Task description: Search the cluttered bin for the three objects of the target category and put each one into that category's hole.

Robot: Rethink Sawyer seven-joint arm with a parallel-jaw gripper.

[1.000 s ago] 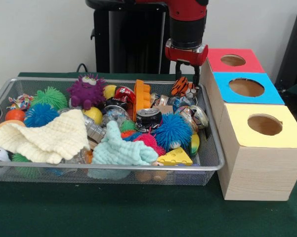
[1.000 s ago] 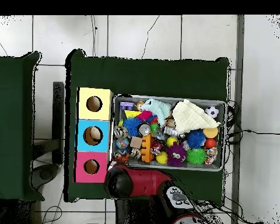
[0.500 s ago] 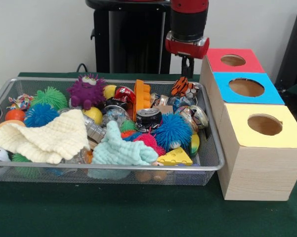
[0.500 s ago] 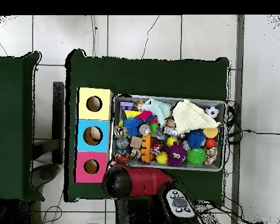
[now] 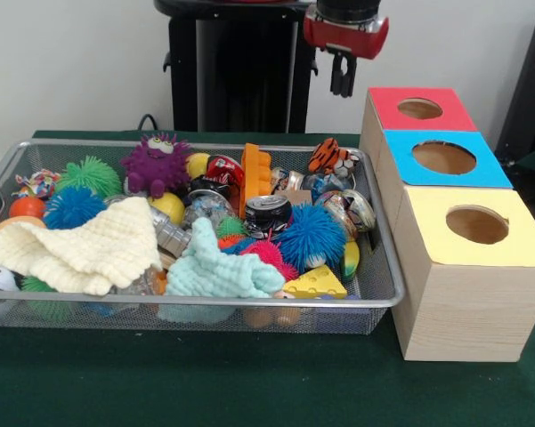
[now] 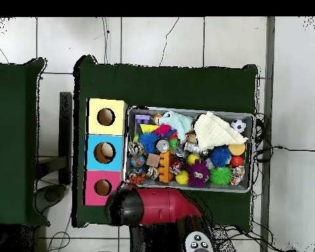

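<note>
White wall (image 5: 71, 62), tiled floor (image 6: 153, 39)

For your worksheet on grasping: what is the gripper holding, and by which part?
Nothing. The gripper hangs empty above the bin's far corner, fingers close together.

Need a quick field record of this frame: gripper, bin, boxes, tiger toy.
gripper: raised above the bin's far right corner, beside the red box, holding nothing; fingers close together
bin: wire mesh bin, full of mixed toys, balls, cans and cloths
boxes: three wooden boxes in a row right of the bin, lids red, blue, yellow, each with a round hole
tiger toy: lying in the bin's far right corner, below the gripper, not held
holes: nothing seen entering any
</note>
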